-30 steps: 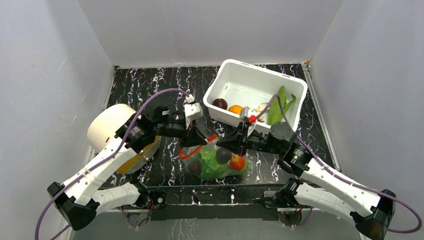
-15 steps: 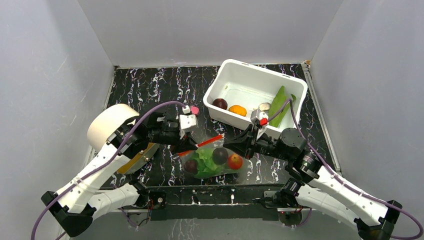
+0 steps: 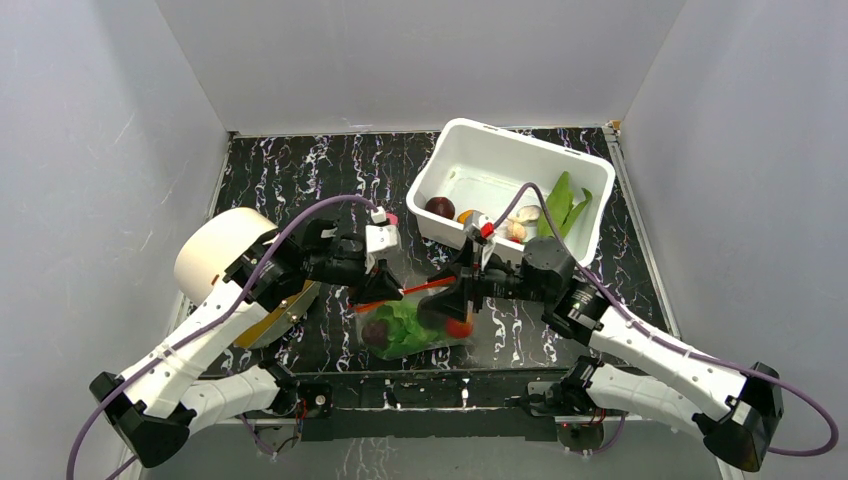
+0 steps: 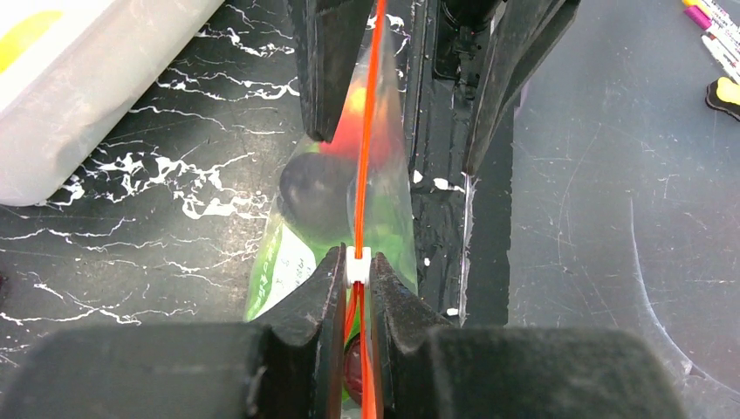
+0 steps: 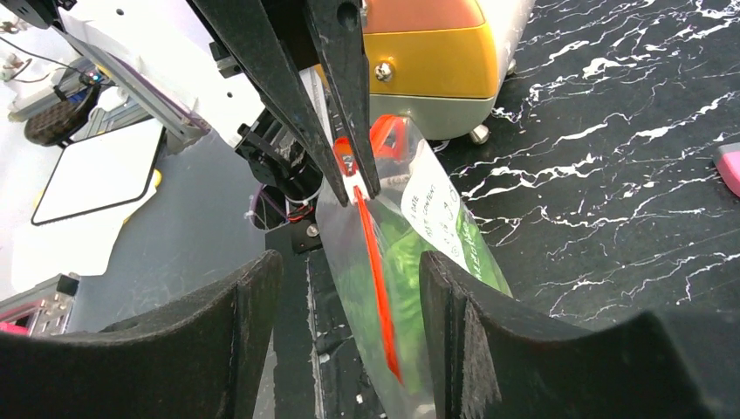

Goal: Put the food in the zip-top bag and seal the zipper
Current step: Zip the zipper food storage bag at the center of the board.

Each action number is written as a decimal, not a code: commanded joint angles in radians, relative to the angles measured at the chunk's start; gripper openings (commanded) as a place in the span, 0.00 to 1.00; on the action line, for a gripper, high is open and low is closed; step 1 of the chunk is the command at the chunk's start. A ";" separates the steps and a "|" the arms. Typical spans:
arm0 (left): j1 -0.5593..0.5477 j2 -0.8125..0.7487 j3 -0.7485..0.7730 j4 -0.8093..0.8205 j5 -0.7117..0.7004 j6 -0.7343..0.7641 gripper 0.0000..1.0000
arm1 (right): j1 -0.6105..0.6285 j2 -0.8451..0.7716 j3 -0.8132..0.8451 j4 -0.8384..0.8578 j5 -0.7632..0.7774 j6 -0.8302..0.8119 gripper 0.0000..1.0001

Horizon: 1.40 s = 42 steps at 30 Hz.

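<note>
The zip-top bag [image 3: 415,322] is held up by its zipper over the black table near the front edge, with pale-green cabbage [image 3: 400,325], a dark purple round [image 3: 378,333] and a red tomato [image 3: 460,327] inside. My left gripper [image 3: 385,292] is shut on the orange-red zipper [image 4: 368,131] at its white slider [image 4: 358,264]. My right gripper [image 5: 349,262] stands open at the bag's other end. Its fingers [image 5: 454,323] straddle the zipper [image 5: 375,271] without touching it. More food sits in the white tub [image 3: 470,135]: a dark round [image 3: 440,207], an orange piece [image 3: 466,215], mushrooms [image 3: 522,222] and long green pods [image 3: 560,205].
The white tub stands at the back right, just behind the right wrist. A white cylinder [image 3: 222,250] and a yellow-orange object [image 3: 280,315] sit at the left beside the left arm. The table's front edge runs close below the bag.
My right gripper has opened, drawn back to the right, then come left again to straddle the bag's right end. My left gripper stays shut on the zipper, and the bag has shifted slightly left.
</note>
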 commanded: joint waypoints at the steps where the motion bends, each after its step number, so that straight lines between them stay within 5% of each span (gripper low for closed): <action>1: 0.006 0.000 0.029 0.057 0.052 -0.015 0.00 | -0.002 0.029 0.078 0.056 -0.046 -0.022 0.57; 8: 0.006 0.000 0.046 0.073 0.067 -0.018 0.00 | -0.002 0.091 0.137 0.010 -0.033 -0.113 0.46; 10: 0.006 0.001 0.054 0.067 0.068 -0.021 0.00 | -0.002 0.089 0.169 -0.051 -0.035 -0.191 0.31; 12: 0.005 0.003 0.063 0.056 0.080 -0.019 0.00 | -0.002 0.086 0.194 -0.074 -0.024 -0.227 0.04; 13: 0.006 0.003 0.066 0.054 0.085 -0.015 0.00 | -0.002 0.088 0.205 -0.085 -0.021 -0.243 0.00; 22: 0.006 -0.025 0.071 0.024 0.060 -0.015 0.00 | -0.004 0.058 0.257 -0.257 0.012 -0.372 0.00; 42: 0.006 -0.063 0.123 -0.261 -0.159 0.129 0.00 | -0.010 -0.097 0.298 -0.458 0.426 -0.450 0.00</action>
